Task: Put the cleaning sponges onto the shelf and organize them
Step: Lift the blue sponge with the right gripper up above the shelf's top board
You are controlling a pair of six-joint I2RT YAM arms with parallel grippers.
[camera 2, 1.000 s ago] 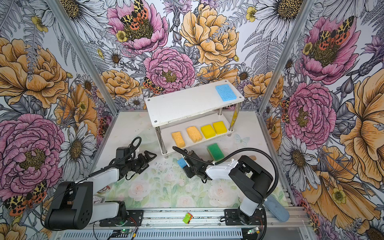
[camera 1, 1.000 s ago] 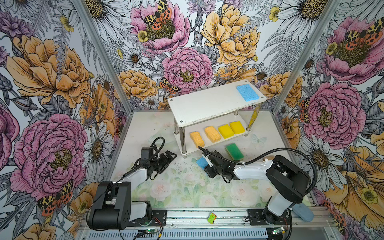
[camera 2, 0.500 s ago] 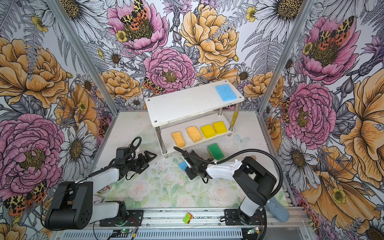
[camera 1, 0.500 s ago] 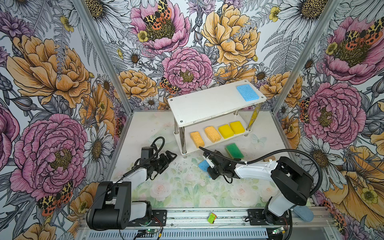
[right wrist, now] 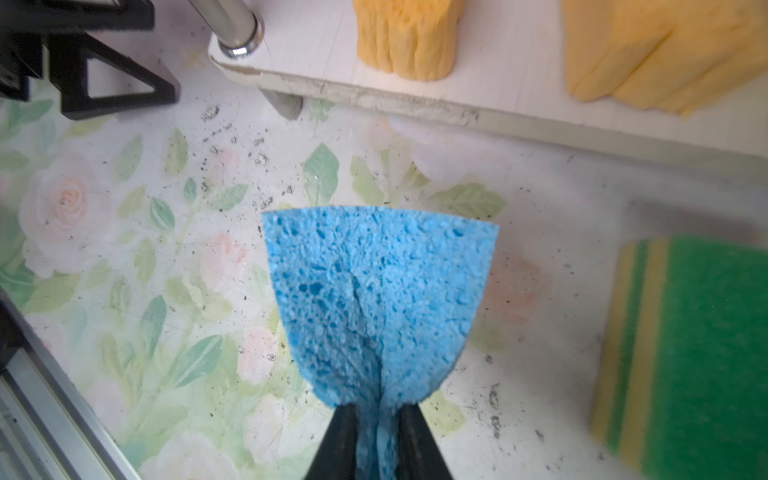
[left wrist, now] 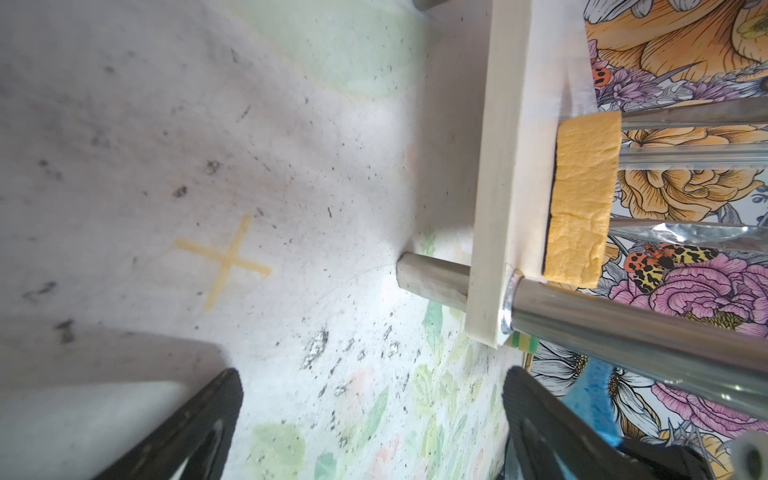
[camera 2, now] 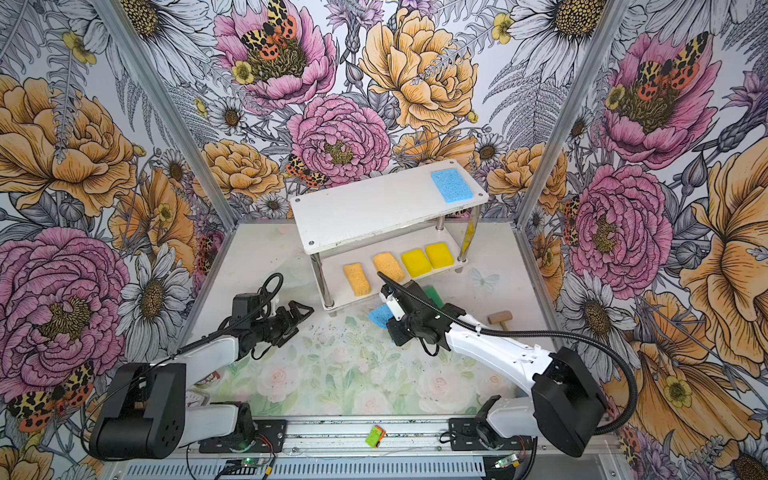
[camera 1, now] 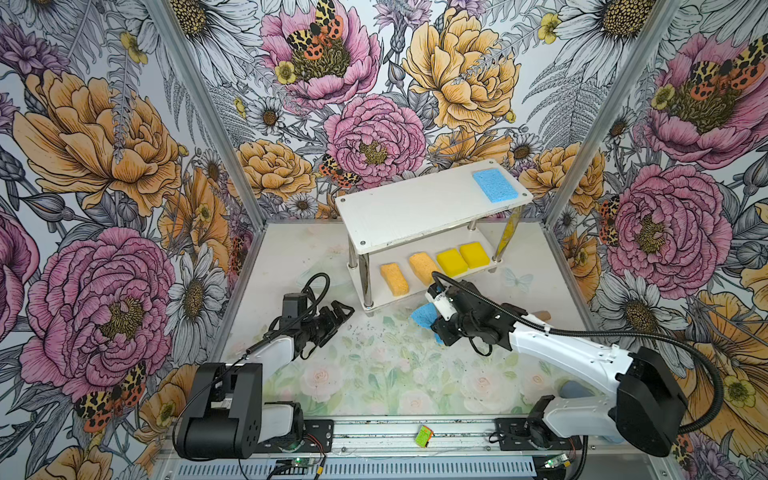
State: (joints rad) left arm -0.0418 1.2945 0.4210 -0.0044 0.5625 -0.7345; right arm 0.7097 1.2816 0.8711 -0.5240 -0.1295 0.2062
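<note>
Nearest to the camera, a small green and orange object (camera 1: pixel 424 436) lay on the metal rail (camera 1: pixel 374 434) between the two arm bases. Behind it was the table (camera 1: pixel 374 374) with its pale rose print.

The left gripper (camera 1: pixel 341 312) was low over the table, left of the shelf, with its jaws standing apart and nothing between them. In the left wrist view its dark fingers (left wrist: pixel 199 428) showed only bare table between them.

The right gripper (right wrist: pixel 376 415) was pressed together on a light blue sponge (right wrist: pixel 374 291). The sponge was pinched at one end, so it folded along the middle. In both top views this sponge (camera 1: pixel 420 314) was just in front of the shelf's near edge. Whether its free end touched the table I could not tell.

Beside it, a green-topped sponge (camera 2: pixel 430 293) lay on the table close to the shelf, partly under the right arm. A wooden mallet (camera 2: pixel 500 319) lay further right.

On the lower board of the shelf (camera 1: pixel 415 220) stood a row: an orange-yellow sponge (camera 1: pixel 394 279), a second orange-yellow sponge (camera 1: pixel 423 266), a bright yellow sponge (camera 1: pixel 452 262) and a second bright yellow sponge (camera 1: pixel 474 254). On the top board, at the far right end, a second light blue sponge (camera 1: pixel 495 185) lay flat.
</note>
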